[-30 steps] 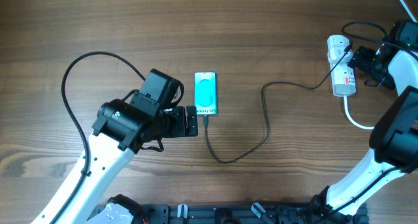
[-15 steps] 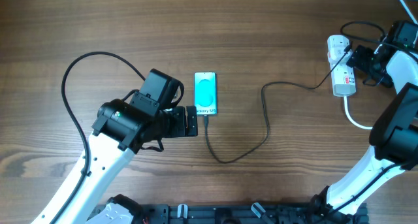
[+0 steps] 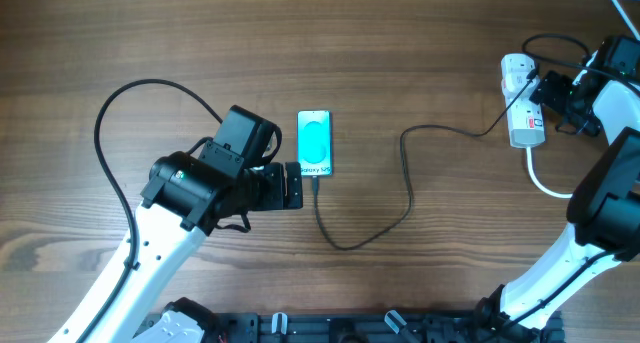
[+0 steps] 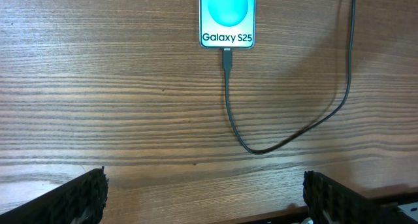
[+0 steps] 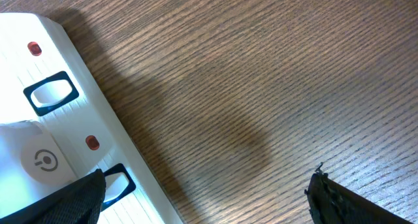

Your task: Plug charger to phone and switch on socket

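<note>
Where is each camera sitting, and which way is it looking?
Overhead: above the table, looking straight down at the phone, charger, socket, left arm and right arm.
Left wrist: on the left arm, looking down over the table at the phone and charger; its open fingers fill the bottom corners.
Right wrist: on the right arm, close over the socket; its open fingers fill the bottom corners.
Shared: overhead and left wrist both show the phone and charger.
</note>
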Controlling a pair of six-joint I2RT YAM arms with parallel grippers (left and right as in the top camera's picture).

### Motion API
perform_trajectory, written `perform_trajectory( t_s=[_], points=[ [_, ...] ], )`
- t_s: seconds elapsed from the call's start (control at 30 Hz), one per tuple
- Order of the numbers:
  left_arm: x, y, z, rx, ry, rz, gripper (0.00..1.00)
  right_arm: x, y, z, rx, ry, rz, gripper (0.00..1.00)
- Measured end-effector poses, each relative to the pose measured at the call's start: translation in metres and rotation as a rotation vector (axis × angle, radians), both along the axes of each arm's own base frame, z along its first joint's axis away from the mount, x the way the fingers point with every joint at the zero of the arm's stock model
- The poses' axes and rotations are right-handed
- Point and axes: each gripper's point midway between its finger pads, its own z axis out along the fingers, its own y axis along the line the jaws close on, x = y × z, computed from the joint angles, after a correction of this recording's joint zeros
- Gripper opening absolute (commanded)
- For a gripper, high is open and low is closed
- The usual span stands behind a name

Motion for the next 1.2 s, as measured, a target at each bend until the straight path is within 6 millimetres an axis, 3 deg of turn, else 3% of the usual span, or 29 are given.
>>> perform_trajectory(
  t_s=[0.7, 0.87, 0.93, 1.03, 1.2],
  points=[
    [0.000, 0.000, 0.000, 0.000, 0.000, 0.000, 1.00, -0.005, 0.007, -0.007, 0.080, -0.015, 0.009, 1.00],
    [0.000, 0.000, 0.000, 0.000, 0.000, 0.000, 1.00, -0.023, 0.038, -0.002, 0.167, 0.039, 0.040, 1.00],
    [0.000, 0.000, 0.000, 0.000, 0.000, 0.000, 1.00, -0.024, 0.039, 0.022, 0.152, 0.006, 0.044, 1.00],
    [0.000, 0.000, 0.000, 0.000, -0.001, 0.000, 1.00, -0.031, 0.042, 0.087, 0.104, -0.091, 0.051, 1.00],
    [0.000, 0.000, 0.000, 0.000, 0.000, 0.000, 1.00, -0.079, 0.068, 0.157, 0.105, -0.120, 0.059, 1.00]
  ],
)
